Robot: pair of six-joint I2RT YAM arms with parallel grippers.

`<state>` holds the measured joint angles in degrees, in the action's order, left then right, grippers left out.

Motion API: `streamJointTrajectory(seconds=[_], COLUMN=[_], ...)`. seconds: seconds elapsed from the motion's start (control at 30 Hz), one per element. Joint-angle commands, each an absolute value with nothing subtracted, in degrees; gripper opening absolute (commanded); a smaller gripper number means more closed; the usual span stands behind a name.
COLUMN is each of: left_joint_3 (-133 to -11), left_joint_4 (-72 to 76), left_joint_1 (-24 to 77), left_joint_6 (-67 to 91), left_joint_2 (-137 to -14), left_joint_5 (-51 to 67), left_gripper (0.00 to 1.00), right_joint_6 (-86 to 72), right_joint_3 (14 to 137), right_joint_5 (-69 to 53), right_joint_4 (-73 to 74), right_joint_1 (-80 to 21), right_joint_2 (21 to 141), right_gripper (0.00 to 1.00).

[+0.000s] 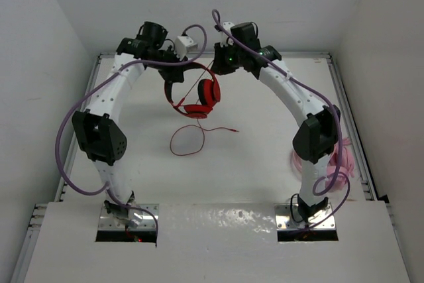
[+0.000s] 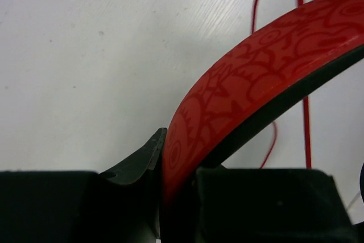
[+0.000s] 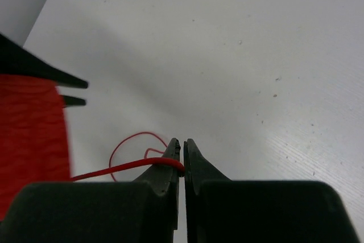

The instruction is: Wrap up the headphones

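Observation:
The red headphones [image 1: 199, 94] hang above the table's far middle, held up by their headband. My left gripper [image 1: 173, 64] is shut on the patterned red headband [image 2: 250, 78], whose black inner band shows beneath. My right gripper [image 1: 222, 57] is shut on the thin red cable [image 3: 128, 167], which runs left from its fingertips toward the headphones [image 3: 31, 135]. The rest of the cable lies in a loose loop on the table [image 1: 189, 140], its plug end pointing right [image 1: 235, 130].
A pale pink, soft-looking bundle lies at the table's right edge behind my right arm. White walls enclose the table on the left, far and right sides. A raised white ledge [image 1: 218, 217] spans the near edge.

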<state>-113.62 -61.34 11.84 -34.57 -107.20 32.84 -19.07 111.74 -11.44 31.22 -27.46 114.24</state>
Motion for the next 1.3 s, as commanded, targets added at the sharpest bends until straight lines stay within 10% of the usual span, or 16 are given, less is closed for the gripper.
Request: streamJointTrajectory(seconds=[0.0,0.77,1.07,1.27], left_joint_3=[-111.1,-108.1,-102.4,-82.7], left_joint_4=[-70.5,-40.1,-38.3,-3.3], left_joint_1=[14.6,21.4,22.3,22.6], left_joint_6=[-44.7,-55.6,-69.5,-68.8], left_joint_2=[-107.3,-108.0,-101.5,-95.1], left_joint_5=[20.9,-25.8,-16.0,-29.1], left_gripper=[0.00,0.00,0.00,0.00], right_joint_6=[-15.8,-0.5,8.5,-18.2], right_joint_3=[116.9,113.2,105.7,107.1], right_joint_5=[-9.9,-13.6,-31.4,-53.9], right_joint_4=[31.9,46.5,41.9,40.0], right_joint_1=[-23.9,-24.5,-20.9,-15.5], right_joint_2=[112.9,109.1,104.2,104.2], right_gripper=[0.00,0.00,0.00,0.00])
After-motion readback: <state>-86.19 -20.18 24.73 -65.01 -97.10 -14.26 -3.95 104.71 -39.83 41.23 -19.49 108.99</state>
